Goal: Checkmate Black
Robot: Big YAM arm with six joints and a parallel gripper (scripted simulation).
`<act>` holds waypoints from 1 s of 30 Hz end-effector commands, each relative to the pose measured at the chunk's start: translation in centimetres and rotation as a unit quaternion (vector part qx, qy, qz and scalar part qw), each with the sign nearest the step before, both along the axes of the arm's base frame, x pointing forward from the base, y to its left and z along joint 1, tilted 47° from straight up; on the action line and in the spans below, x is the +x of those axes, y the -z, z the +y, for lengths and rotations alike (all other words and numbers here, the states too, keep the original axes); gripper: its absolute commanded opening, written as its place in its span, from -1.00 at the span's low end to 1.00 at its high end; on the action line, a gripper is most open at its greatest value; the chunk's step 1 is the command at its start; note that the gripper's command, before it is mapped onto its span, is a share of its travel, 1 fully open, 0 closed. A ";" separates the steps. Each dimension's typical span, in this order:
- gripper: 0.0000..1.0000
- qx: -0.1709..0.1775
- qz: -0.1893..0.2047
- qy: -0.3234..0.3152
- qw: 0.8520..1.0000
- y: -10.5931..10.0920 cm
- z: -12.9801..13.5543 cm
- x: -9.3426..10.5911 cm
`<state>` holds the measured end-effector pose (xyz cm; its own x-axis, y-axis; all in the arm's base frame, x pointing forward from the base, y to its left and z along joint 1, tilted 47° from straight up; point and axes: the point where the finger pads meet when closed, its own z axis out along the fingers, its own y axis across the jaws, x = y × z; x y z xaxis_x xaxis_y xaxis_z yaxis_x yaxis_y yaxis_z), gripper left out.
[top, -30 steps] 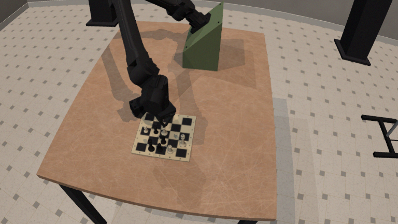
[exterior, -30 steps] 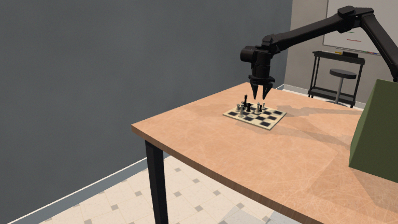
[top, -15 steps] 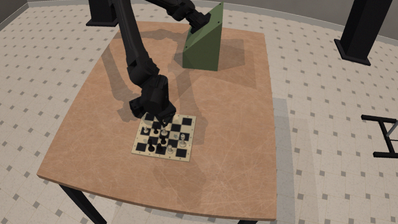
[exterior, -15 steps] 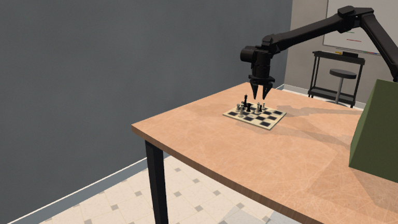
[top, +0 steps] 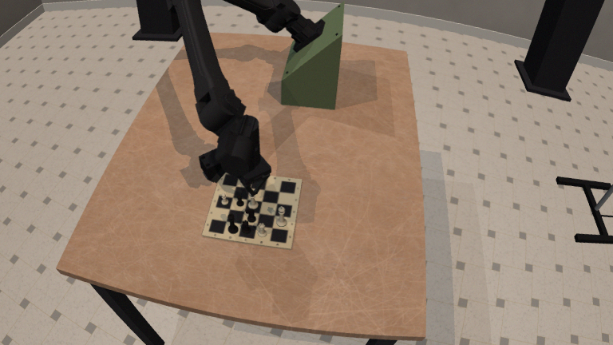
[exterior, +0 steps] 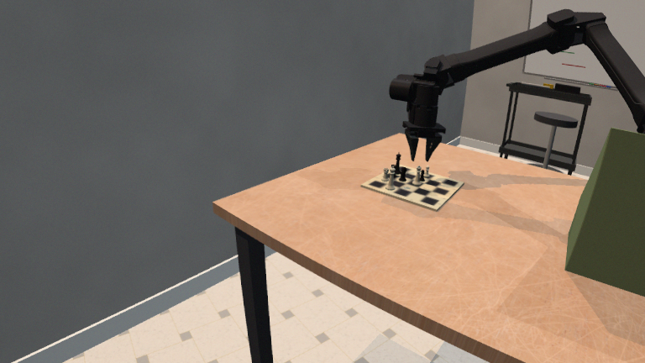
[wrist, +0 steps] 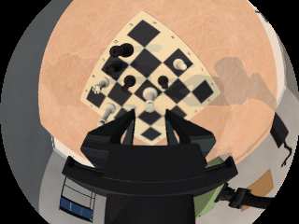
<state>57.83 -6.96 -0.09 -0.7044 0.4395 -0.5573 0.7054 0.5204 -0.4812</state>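
Note:
A small chessboard (top: 255, 210) lies on the wooden table, with several black and white pieces standing upright on it. My gripper (exterior: 420, 155) hangs above the board's far side, fingers pointing down, partly open and empty. In the wrist view the fingers frame a white piece (wrist: 149, 95) just ahead of them and below. That piece (top: 252, 203) stands right under the fingertips in the top view. A tall white piece (top: 281, 216) and another white piece (top: 261, 230) stand to the right. Black pieces (top: 231, 224) cluster at the near left, and the tallest black piece (exterior: 397, 161) stands at the board's left end.
A large green wedge block (top: 314, 63) stands at the back of the table, where the arm's base meets it. Black pillars (top: 560, 33) stand on the floor around the table. A cart and stool (exterior: 550, 123) stand by the far wall.

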 end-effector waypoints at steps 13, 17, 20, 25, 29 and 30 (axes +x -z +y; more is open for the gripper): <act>-0.20 -0.001 0.000 -0.010 1.000 1.5 1.7 -0.2; -0.20 -0.001 0.001 -0.003 1.000 1.5 1.0 -0.4; -0.20 -0.001 0.000 0.005 1.000 1.4 -0.1 -0.3; -0.20 -0.001 0.002 0.005 1.000 1.4 -0.1 -0.3; -0.20 -0.001 0.002 0.005 1.000 1.4 -0.1 -0.3; -0.20 -0.001 0.002 0.005 1.000 1.4 -0.1 -0.3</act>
